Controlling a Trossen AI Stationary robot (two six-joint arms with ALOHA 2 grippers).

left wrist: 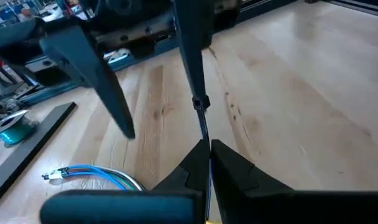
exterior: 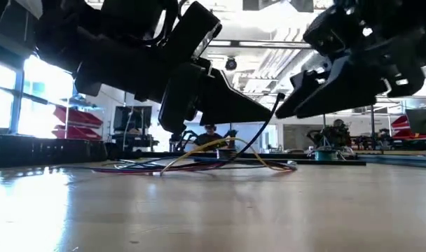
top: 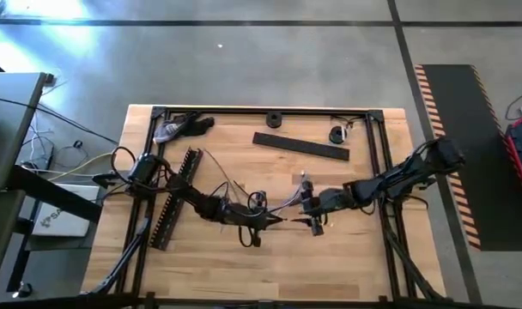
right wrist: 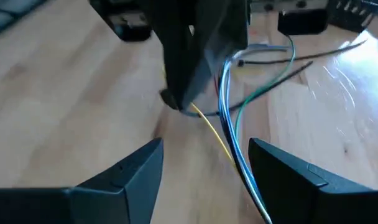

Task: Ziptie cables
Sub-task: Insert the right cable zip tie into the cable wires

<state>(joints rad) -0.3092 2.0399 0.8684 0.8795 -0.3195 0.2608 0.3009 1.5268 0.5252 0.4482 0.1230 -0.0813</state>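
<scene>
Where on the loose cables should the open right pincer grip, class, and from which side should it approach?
Grip the cables just beyond the left pincer, where the strands run bunched together. The right pincer is best coming from above, fingers straddling the bundle, since farther out the strands fan apart on the table.

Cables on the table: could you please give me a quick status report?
Left gripper shut on a zip tie, mid-table. Right gripper open, facing it over the cables. Cables loose on the table, untied. Plain black strip lies clear behind.
</scene>
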